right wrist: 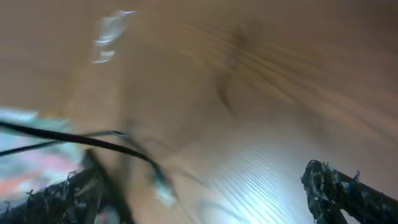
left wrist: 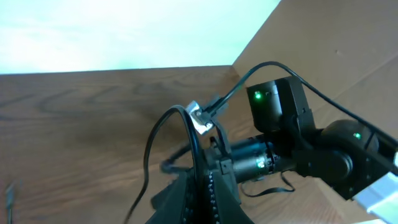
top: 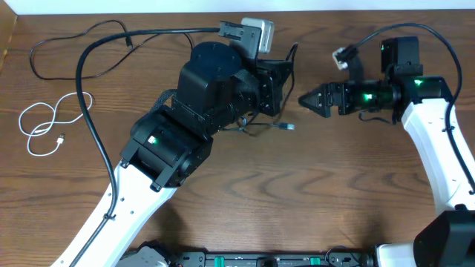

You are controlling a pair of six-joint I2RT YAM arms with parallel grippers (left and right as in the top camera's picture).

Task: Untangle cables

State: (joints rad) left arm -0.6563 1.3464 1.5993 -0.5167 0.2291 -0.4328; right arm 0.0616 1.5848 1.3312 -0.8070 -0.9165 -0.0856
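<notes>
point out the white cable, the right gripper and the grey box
thin white coiled cable (top: 61, 138): overhead view, its plug end
right gripper (top: 302, 100): overhead view, between its fingertips
pale grey rectangular box (top: 257, 33): overhead view, its top face

Left arm hides most of the black cables; right wrist view is blurred.

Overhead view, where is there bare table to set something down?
Free: brown wooden table front centre, between left arm and right arm; also the front-left corner below the coiled white cable. Crowded: back centre, around the thin black cables between left arm and right tool.
</notes>
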